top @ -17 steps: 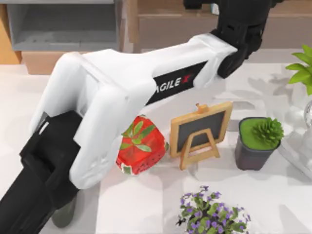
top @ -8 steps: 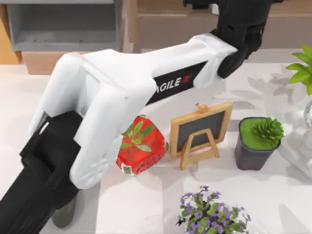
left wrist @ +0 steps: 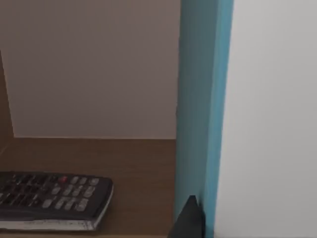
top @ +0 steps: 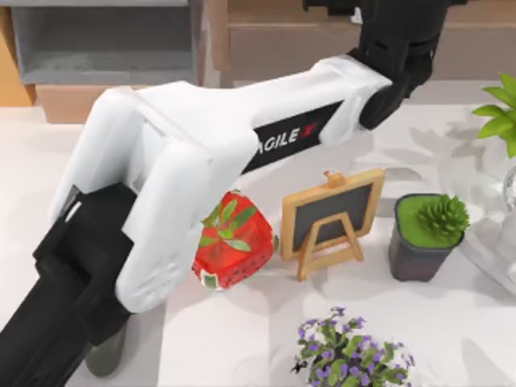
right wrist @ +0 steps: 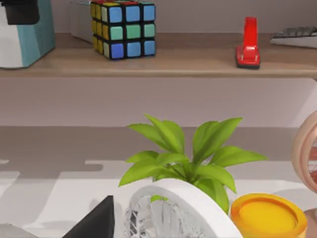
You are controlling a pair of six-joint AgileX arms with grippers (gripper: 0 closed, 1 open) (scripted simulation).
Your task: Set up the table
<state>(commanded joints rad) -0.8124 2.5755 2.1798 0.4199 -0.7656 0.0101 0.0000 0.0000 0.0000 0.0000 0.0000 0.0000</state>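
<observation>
My left arm (top: pixel 201 161) crosses the top view from the lower left corner to the upper right, its white link marked AGILEX, its black wrist end at the upper edge over the wooden shelf unit (top: pixel 282 40) at the back. Left gripper: whether its jaws are clenched or released I cannot tell; the left wrist view shows a dark tip at the lower edge, close against a tall teal-edged white panel (left wrist: pixel 203 99), with a dark remote control (left wrist: pixel 49 201) lying flat on the brown shelf board in the lower left. The table (top: pixel 451 322), white, fills the lower and right part of the top view. On it: a red strawberry-shaped object (top: pixel 234 250) at lower centre, just beside a small wood-framed chalkboard easel (top: pixel 332 218) standing upright to its right; a dark pot with a green succulent (top: pixel 427 234) further right; purple flowers (top: pixel 351 351) at the lower edge. Right wrist view: a leafy green plant (right wrist: pixel 183 158) at centre, a white mesh object (right wrist: pixel 168 213) and a yellow round container (right wrist: pixel 267 215) at the lower edge, and on the shelf above a colour cube (right wrist: pixel 124 27) and a red stapler (right wrist: pixel 249 44). Right gripper jaw state: cannot tell.
</observation>
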